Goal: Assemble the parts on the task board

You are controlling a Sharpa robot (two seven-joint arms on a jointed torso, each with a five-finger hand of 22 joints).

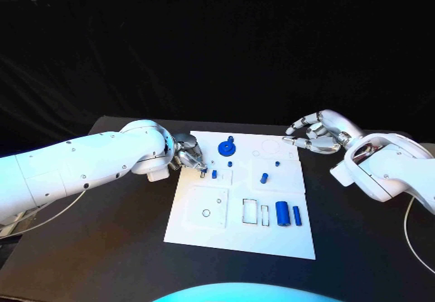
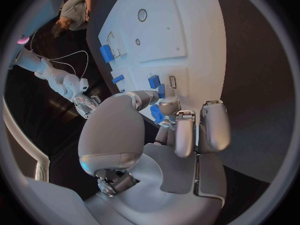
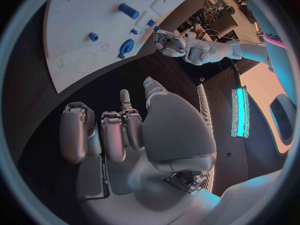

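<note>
Left hand (image 1: pixel 190 157) fingers hide a blue part (image 2: pixel 156 114).

My head camera looks steeply down from above the near edge of the black table (image 1: pixel 118 251), far enough back to take in the whole task board (image 1: pixel 241 217) and both arms. My left wrist camera sits just behind the left hand (image 2: pixel 159 135), very close, facing along its fingers onto the board's (image 2: pixel 181 30) surface. My right wrist camera sits behind the right hand (image 3: pixel 125 135), facing across the table toward the board (image 3: pixel 81 30) from farther off. All three views share the board; the right wrist view also catches the left hand (image 3: pixel 167 41).
</note>
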